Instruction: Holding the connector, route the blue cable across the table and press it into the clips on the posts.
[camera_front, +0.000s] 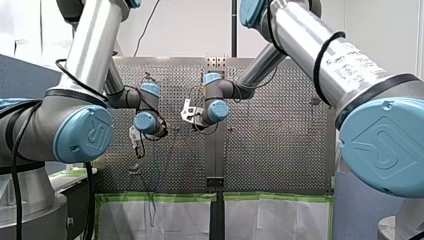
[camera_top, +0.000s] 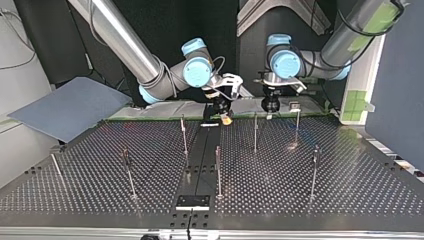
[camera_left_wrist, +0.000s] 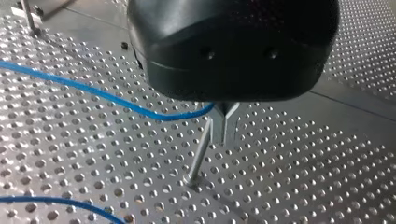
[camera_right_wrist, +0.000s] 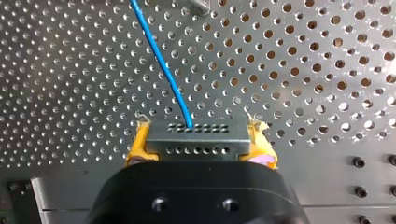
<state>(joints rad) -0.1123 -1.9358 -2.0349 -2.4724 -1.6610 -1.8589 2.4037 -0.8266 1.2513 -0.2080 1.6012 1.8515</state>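
The thin blue cable (camera_right_wrist: 161, 65) shows bright against the silver metal perforated table (camera_top: 350, 175), patterned with an even grid of round holes. The dark grey rectangular connector (camera_right_wrist: 198, 140) bears two rows of small holes, between yellow pads (camera_right_wrist: 139, 148). Pale-blue round caps (camera_front: 82, 135) mark the silver arms' (camera_front: 92, 45) joints; green tape (camera_front: 155, 197) edges white sheets (camera_front: 270, 220) at the front view's bottom.

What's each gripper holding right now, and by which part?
Right gripper clamps the connector by its two short ends, between yellow pads. Left gripper appears to pinch the blue cable along its run, beside a post.
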